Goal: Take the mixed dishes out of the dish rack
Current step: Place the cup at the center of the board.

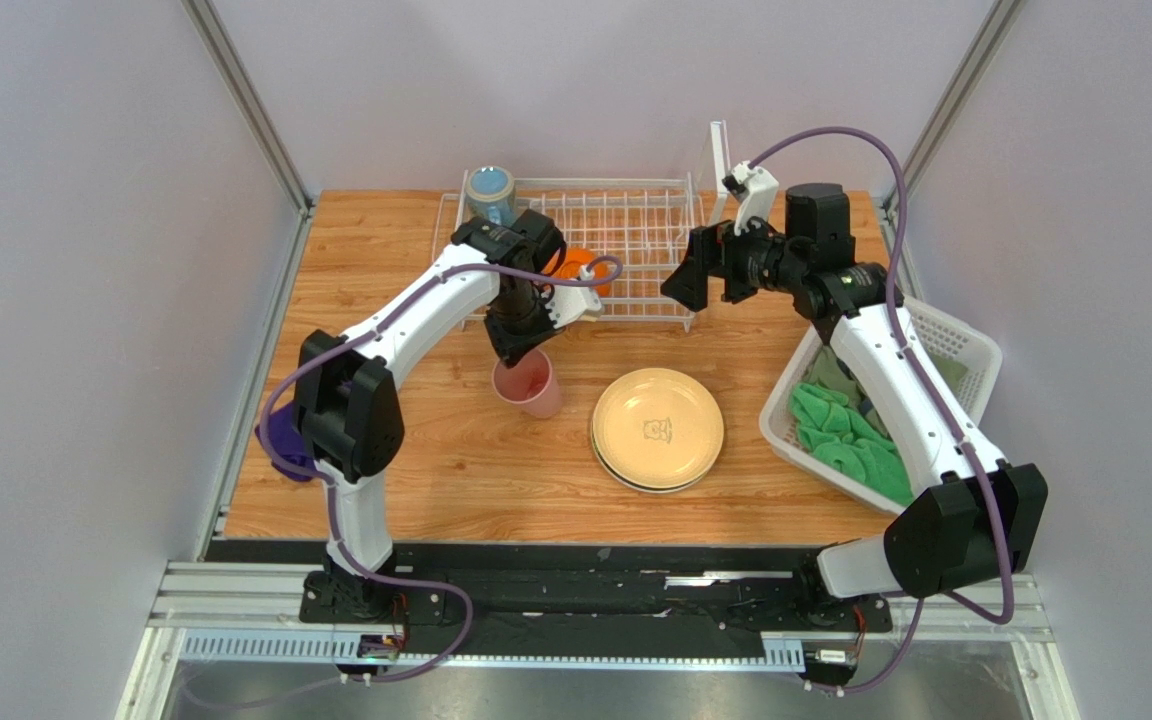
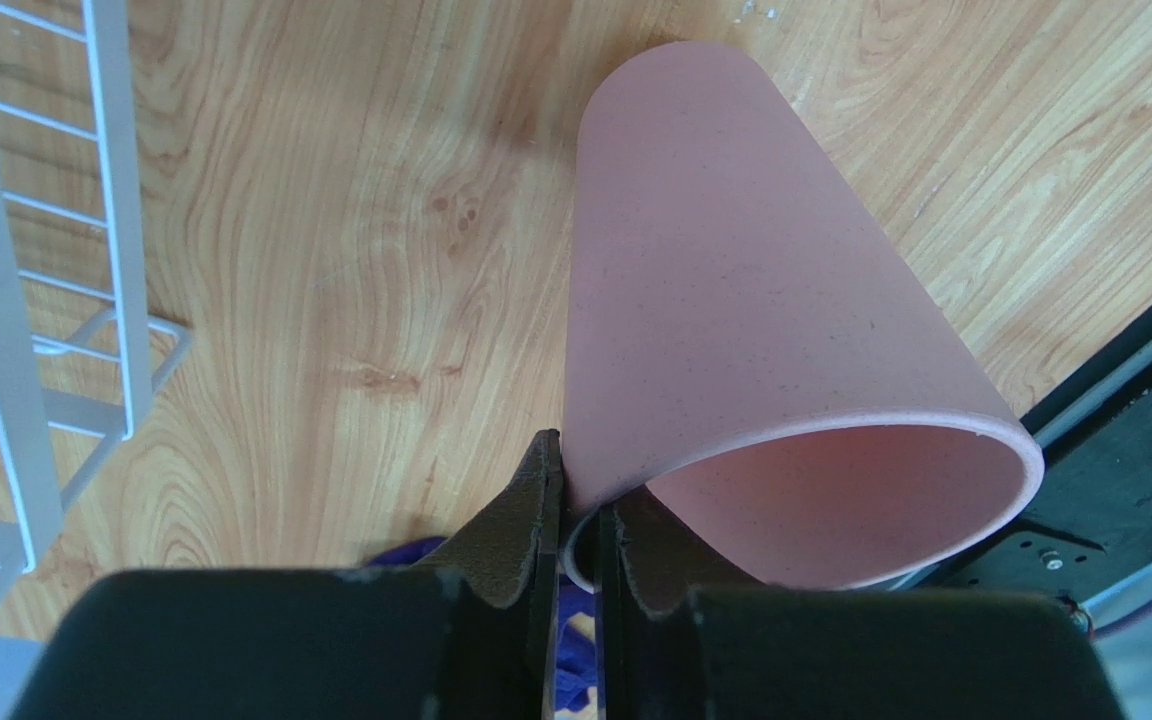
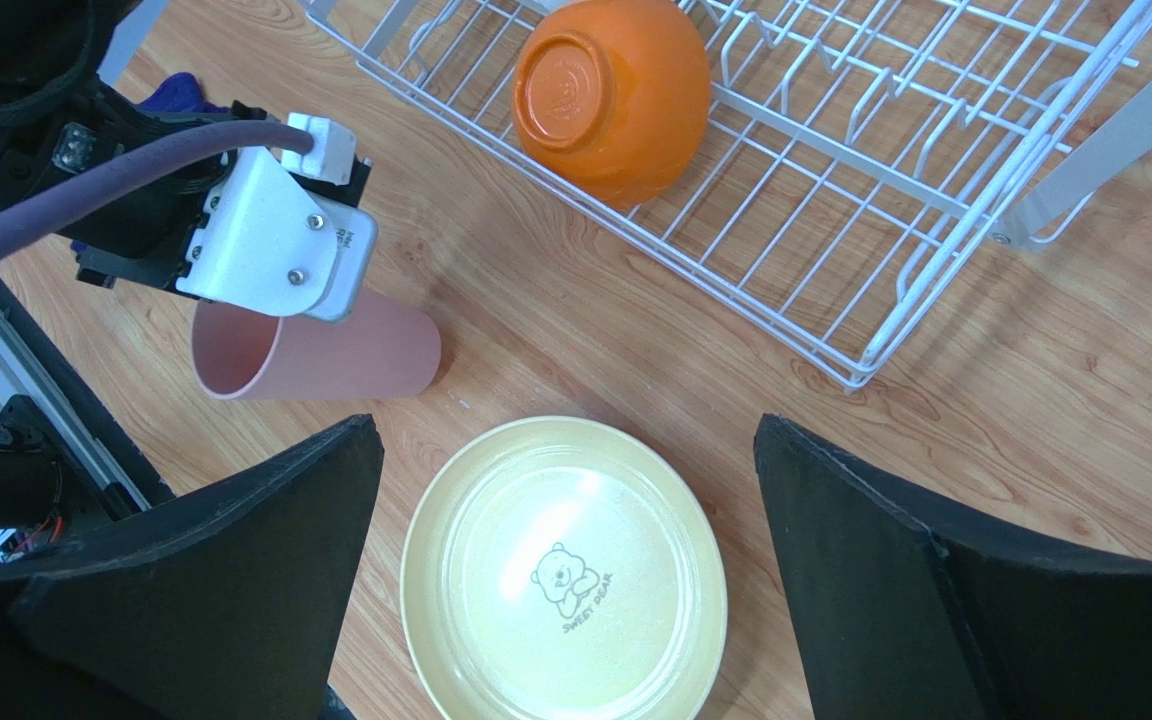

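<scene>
As left claw (image 2: 579, 563) pinches tumbler (image 2: 748, 285), bowl (image 1: 576, 266) half-hides.

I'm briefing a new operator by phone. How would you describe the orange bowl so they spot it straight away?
Start at the white wire dish rack at the table's far edge. In its near left part lies the orange bowl, tipped so its base shows. Its rack neighbour, the mug in the far left corner, is blue.

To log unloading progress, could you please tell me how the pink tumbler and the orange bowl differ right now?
The pink tumbler is out of the dish rack, above the table; the orange bowl lies inside it. The left gripper pinches the tumbler's rim; nothing holds the bowl. The tumbler is mouth-up, the bowl tipped, base showing. Both are plain-coloured.
</scene>
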`<state>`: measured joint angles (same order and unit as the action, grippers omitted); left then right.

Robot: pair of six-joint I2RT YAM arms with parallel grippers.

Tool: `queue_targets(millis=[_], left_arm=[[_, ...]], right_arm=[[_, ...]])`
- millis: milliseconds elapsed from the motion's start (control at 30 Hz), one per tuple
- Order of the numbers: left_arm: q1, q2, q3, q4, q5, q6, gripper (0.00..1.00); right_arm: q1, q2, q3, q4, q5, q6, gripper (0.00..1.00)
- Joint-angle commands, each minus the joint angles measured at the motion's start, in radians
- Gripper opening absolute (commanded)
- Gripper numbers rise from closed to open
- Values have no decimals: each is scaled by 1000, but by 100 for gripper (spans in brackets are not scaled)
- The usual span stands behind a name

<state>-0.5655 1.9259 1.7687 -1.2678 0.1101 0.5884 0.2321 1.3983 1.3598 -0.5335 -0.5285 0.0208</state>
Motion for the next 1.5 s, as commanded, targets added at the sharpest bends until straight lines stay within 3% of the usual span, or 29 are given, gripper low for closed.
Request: queue_targets(millis=[0,200,467,767,800,1067,1367,1467], left_arm=[[-17,24,63,-35,-1,-19,0],[-27,58,97,-48,0,-21,0],[-36,91,120,-62,7,-25,9],[-42,110,143,-68,11,-29,23],[-42,110,149,-67,11,-29,29],[-43,104,179,-58,22,-39,43],[-43,48,192,-22,25,-55,55],[-43,9,190,1,23,-59,63]], right_arm=[[-7,-27,-2,43,-11,-18,100],[-13,-27,-4,41,-22,-16,99],[-16,-22,-4,40,-31,-18,99],[-20,-22,-5,36,-37,-16,100],[-20,-21,-5,38,-38,-18,99],[-24,-16,-5,35,-41,-16,99],[-25,-15,-7,36,-38,-18,99],[-27,-10,-8,41,-33,-13,100]])
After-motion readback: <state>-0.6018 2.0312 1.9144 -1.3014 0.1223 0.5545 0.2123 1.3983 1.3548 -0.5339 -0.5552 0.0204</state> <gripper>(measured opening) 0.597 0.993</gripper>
